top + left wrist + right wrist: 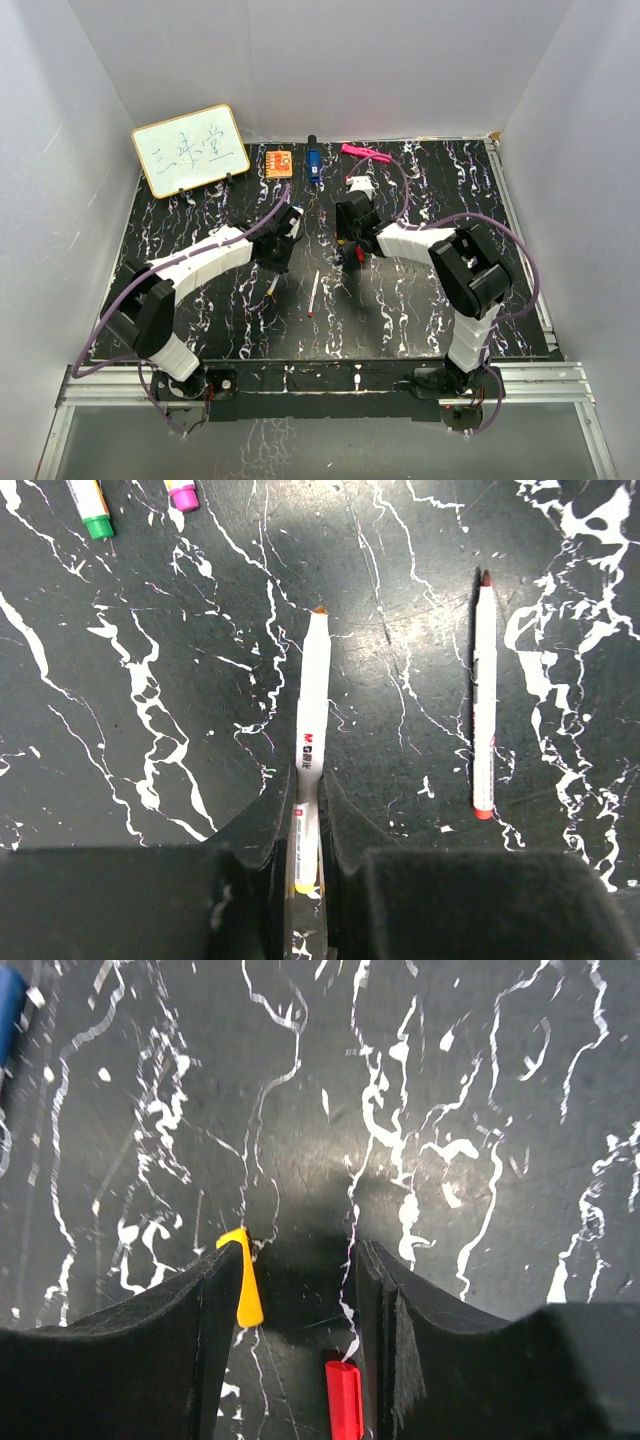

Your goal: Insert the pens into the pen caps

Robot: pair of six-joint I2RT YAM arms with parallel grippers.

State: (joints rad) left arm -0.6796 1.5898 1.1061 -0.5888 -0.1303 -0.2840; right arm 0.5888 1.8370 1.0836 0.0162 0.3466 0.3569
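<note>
the yellow-tipped pen (312, 730) is in the left gripper (308, 810). its jaws are clamped on the rear of the white barrel, just ahead of the yellow end, so most of the length and the bare nib stick out forward over the black marbled table (140, 780). its match, the yellow cap (246, 1288), sits under the right gripper (300, 1252), against the inner face of one finger. the jaws there stand apart with a clear gap and pinch nothing. a red cap (345, 1400) lies in the same gap, nearer the other finger. to my eye the pen is light, stiff, smooth plastic, and held this far back it could swivel if the nib meets the cap off-centre, so a hold nearer the middle would steady it. the cap looks tiny and slick and likely to skid or tip. i'd take it across its body, with the open mouth left free and facing the nib. the red pen (484, 695) lies uncapped on the table, roughly parallel to the held one and apart from it. a green-ended pen (95, 510) and a magenta-ended pen (182, 494) peek in at the edge of the left wrist view. a small whiteboard (190, 150) and an orange square (279, 162) sit along the far side.
</note>
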